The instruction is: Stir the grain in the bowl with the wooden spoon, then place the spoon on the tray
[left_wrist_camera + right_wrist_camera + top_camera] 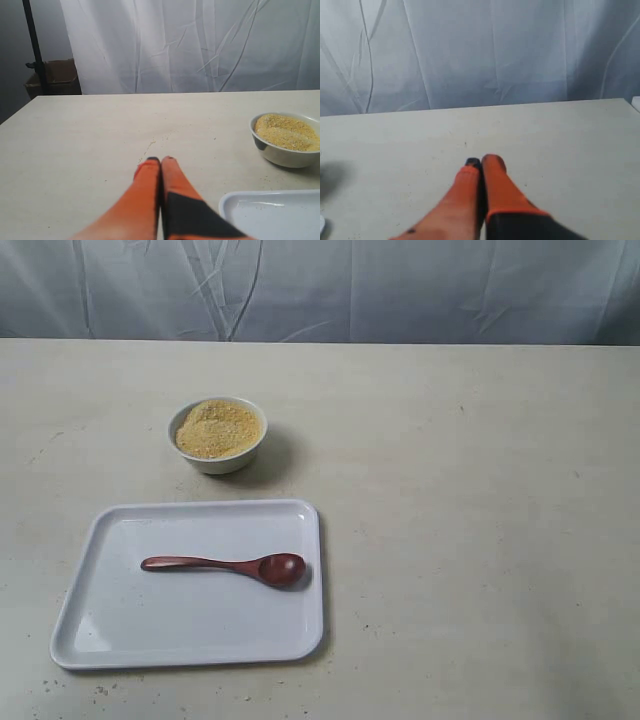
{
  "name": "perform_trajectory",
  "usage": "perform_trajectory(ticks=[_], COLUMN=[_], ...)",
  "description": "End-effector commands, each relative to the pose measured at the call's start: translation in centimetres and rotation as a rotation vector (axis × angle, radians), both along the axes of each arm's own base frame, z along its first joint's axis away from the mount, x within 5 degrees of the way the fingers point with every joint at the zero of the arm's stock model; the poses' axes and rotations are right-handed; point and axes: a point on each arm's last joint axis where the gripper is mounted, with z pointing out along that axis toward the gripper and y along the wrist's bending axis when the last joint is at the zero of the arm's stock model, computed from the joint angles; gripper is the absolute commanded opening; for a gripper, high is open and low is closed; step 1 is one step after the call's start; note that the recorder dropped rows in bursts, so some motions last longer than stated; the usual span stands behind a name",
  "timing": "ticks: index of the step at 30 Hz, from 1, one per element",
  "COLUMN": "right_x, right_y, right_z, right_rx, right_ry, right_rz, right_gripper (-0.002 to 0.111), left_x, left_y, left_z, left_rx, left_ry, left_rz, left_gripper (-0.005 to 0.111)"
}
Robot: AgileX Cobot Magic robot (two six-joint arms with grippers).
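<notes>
Exterior view: you see the wooden spoon (pixel 225 565) lying flat on the tray (pixel 180 625), handle toward the left of the view, oval end near the tray's right rim. The bowl (pixel 222 464) stands on the table (pixel 480 520) just behind the tray, apart from it, with the grain (pixel 217 429) heaped to its rim. Neither arm appears in this view.

Left wrist view: here you see what the exterior view omits. The left gripper (pixel 161 160) hangs over bare table, its orange fingers pressed together with nothing between them. The bowl and grain show again beyond it to one side. Only a corner of the tray enters the frame, and the spoon is cut off entirely. A cardboard box (pixel 55 77) and a black pole (pixel 35 45) stand off the table's far edge, before the white curtain (pixel 190 45).

Right wrist view: the right gripper (pixel 481 161) likewise has its jaws closed on nothing, over bare table. None of the task's things can be identified here. A pale sliver at each side edge of the frame is too cropped for you to tell what it is.
</notes>
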Motion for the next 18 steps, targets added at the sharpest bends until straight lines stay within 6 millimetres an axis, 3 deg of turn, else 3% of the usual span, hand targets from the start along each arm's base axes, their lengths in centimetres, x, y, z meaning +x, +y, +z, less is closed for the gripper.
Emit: perform_trajectory(ticks=[1, 11, 18], right_x=[-1.0, 0.0, 0.2], right_y=[0.0, 0.0, 0.0], right_z=[-1.9, -7.5, -8.4], right_rx=[0.003, -0.005, -0.006], right_ry=[-0.046, 0.099, 0.112], right_rz=[0.004, 0.004, 0.004], right_gripper=[0.002, 0.002, 0.002], left_x=[0.0, 0.0, 0.0], left_y=[0.0, 0.0, 0.0], left_z=[-0.1, -0.1, -0.1], left_rx=[-0.003, -0.003, -0.003], left_ry=[-0.006, -0.006, -0.006], left_rz=[0.000, 0.000, 0.000], left_gripper=[0.000, 0.000, 0.000])
